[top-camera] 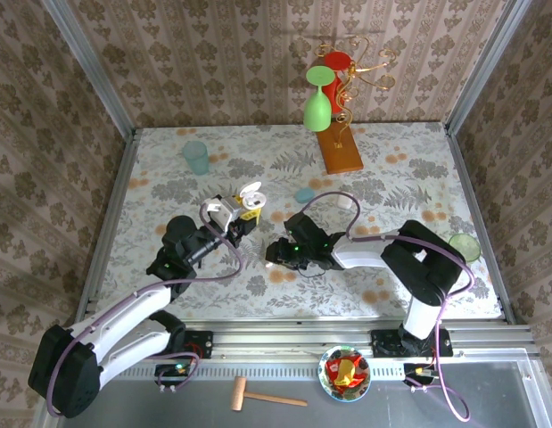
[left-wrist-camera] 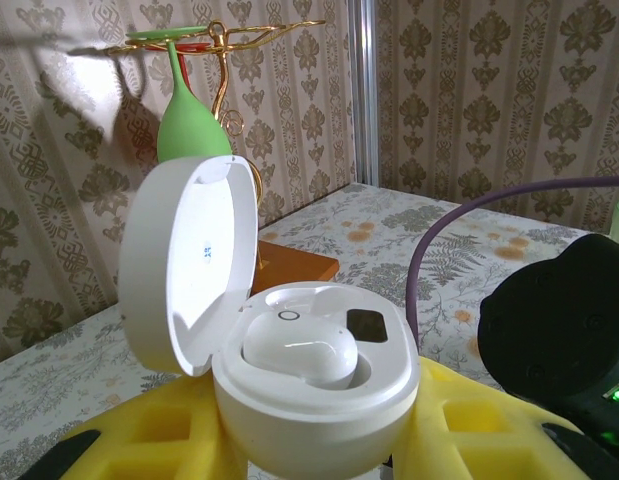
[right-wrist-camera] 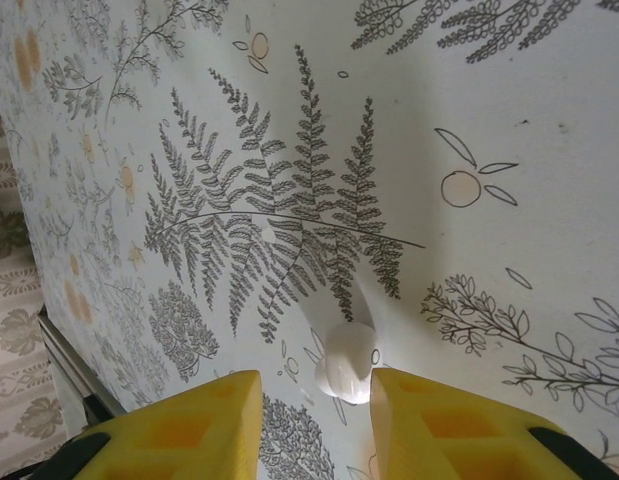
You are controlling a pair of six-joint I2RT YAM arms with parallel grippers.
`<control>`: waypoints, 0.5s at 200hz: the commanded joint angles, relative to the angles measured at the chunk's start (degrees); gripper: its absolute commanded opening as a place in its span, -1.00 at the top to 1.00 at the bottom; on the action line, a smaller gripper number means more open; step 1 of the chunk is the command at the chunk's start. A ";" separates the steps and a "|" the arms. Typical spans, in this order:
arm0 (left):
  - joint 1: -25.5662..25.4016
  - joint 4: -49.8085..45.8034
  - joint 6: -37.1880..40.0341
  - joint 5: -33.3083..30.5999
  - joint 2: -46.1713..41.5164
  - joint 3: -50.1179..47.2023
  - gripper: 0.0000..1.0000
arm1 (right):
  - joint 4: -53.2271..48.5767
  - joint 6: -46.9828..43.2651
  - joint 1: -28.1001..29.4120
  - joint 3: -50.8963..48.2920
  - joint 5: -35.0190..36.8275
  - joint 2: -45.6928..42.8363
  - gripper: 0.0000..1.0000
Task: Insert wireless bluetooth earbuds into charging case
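while left gripper (left-wrist-camera: 309, 445) clamps open charging case (left-wrist-camera: 319, 400), seated earbud (left-wrist-camera: 299, 350) inside, right gripper (right-wrist-camera: 316, 390) narrowly brackets loose earbud (right-wrist-camera: 347, 362) on table (right-wrist-camera: 489, 120).

**Twin arms: white shells, black joints**

Left arm (top-camera: 124, 316) & right arm (top-camera: 421, 316): white link covers, black joint housings, purple cable (left-wrist-camera: 419, 300) trailing along each. Left end effector (left-wrist-camera: 314, 440) & right end effector (right-wrist-camera: 314, 420) w/ chunky yellow fingers (right-wrist-camera: 189, 430), square recesses in them. Green LED (left-wrist-camera: 617, 394) on black body.

Green goblet (top-camera: 317, 109), teal cup (top-camera: 196, 157), wooden mallet (top-camera: 267, 398)
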 commanded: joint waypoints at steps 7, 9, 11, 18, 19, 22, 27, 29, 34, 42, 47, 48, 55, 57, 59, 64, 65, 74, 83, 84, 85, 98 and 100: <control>0.35 1.03 0.79 0.24 -0.54 1.09 0.56 | 0.60 0.68 0.29 0.24 -0.99 1.82 0.33; 0.35 1.05 0.79 0.24 -0.61 1.09 0.56 | 0.54 0.69 0.30 0.24 -0.94 1.84 0.33; 0.35 0.99 0.77 0.30 -0.57 1.09 0.56 | 0.45 0.72 0.30 0.28 -0.88 1.84 0.33; 0.39 0.97 0.84 0.15 -0.64 1.04 0.56 | 0.19 0.55 0.28 0.40 -0.82 1.93 0.32; 0.37 0.97 0.86 0.15 -0.64 1.02 0.56 | 0.18 0.55 0.29 0.41 -0.86 1.97 0.32; 0.36 0.97 0.89 0.15 -0.64 0.96 0.56 | 0.10 0.47 0.27 0.48 -0.90 1.95 0.32; 0.41 0.97 0.88 0.15 -0.71 0.93 0.56 | 0.08 0.39 0.27 0.57 -0.97 2.13 0.32; 0.39 0.93 0.86 0.15 -0.68 0.98 0.56 | 0.08 0.40 0.27 0.58 -1.02 2.20 0.32; 0.36 0.97 0.97 0.15 -0.66 1.00 0.56 | 0.20 0.38 0.27 0.67 -1.30 2.35 0.32; 0.35 0.95 1.05 0.18 -0.66 1.00 0.56 | 0.58 0.22 0.27 0.94 -1.93 2.79 0.32; 0.42 1.05 1.14 0.06 -0.64 1.01 0.56 | 0.60 0.13 0.24 1.22 -2.32 2.98 0.32; 0.43 1.10 1.14 0.06 -0.64 1.01 0.56 | 0.60 0.12 0.27 1.26 -2.36 3.03 0.32; 0.36 1.06 1.14 0.06 -0.65 1.09 0.56 | 0.67 -0.12 0.24 1.67 -2.84 3.37 0.32; 0.35 1.04 1.12 0.06 -0.69 1.09 0.56 | 0.69 -0.23 0.26 1.74 -2.96 3.45 0.33; 0.35 1.06 1.14 0.06 -0.69 1.06 0.56 | 0.69 -0.33 0.25 1.82 -3.10 3.45 0.33; 0.35 1.07 1.08 0.06 -0.57 1.06 0.56 | 0.70 -0.41 0.29 2.11 -3.42 3.62 0.32; 0.35 1.06 1.11 0.06 -0.60 1.07 0.56 | 0.69 -0.46 0.25 2.14 -3.47 3.65 0.32; 0.35 0.98 1.15 0.06 -0.60 1.09 0.56 | 0.71 -0.69 0.23 2.45 -3.77 3.81 0.33; 0.35 0.93 1.17 0.12 -0.57 1.18 0.56 | 0.87 -0.81 0.22 2.53 -4.09 3.80 0.33; 0.35 0.91 1.16 0.13 -0.56 1.18 0.56 | 0.91 -0.83 0.22 2.61 -4.12 3.83 0.33; 0.35 0.90 1.15 0.14 -0.56 1.18 0.56 | 0.93 -0.84 0.26 2.66 -4.18 3.89 0.33; 0.35 0.63 1.15 0.24 -0.55 1.33 0.56 | 1.30 -1.05 0.25 2.76 -4.56 4.01 0.34; 0.40 0.65 1.15 0.24 -0.55 1.39 0.56 | 1.35 -1.03 0.22 2.83 -4.62 4.03 0.34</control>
